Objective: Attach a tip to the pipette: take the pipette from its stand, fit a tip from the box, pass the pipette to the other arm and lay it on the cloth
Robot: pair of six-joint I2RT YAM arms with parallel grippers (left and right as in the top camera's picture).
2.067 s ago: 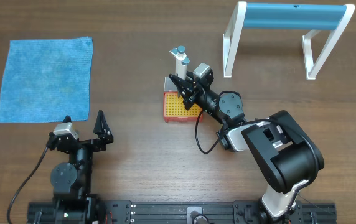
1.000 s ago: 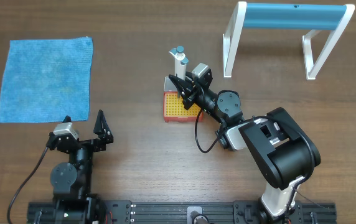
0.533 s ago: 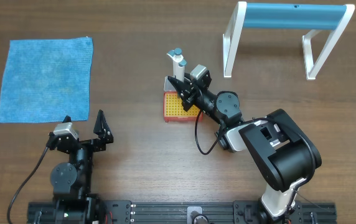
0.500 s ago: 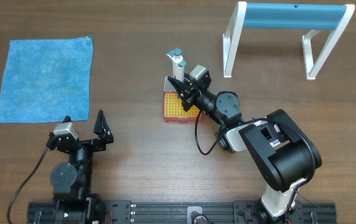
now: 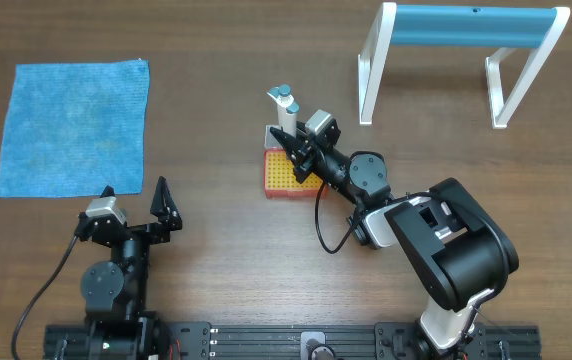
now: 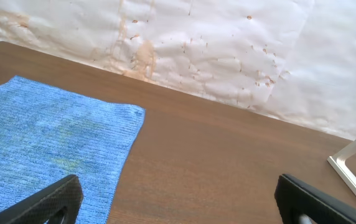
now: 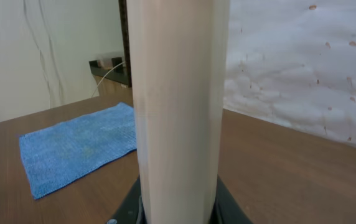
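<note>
My right gripper [image 5: 291, 142] is shut on the white pipette [image 5: 285, 104], whose blue-capped top points up the picture. It holds the pipette upright over the orange tip box [image 5: 276, 178] at mid-table. In the right wrist view the pipette's white barrel [image 7: 178, 106] stands between the fingers, and the blue cloth [image 7: 78, 152] lies farther off. The blue cloth [image 5: 74, 128] lies flat at the far left. My left gripper [image 5: 136, 197] sits open near its base, just below the cloth's near edge. Its dark fingers [image 6: 47, 202] frame mostly bare table, with the cloth [image 6: 41, 143] to the left.
The white stand with a blue top bar [image 5: 466, 40] is at the back right, and its foot [image 6: 355, 168] shows in the left wrist view. Bare wooden table lies between the cloth and the tip box. A pale wall runs behind.
The right gripper and the pipette have shifted slightly left and down the picture over the tip box. The left arm has not moved.
</note>
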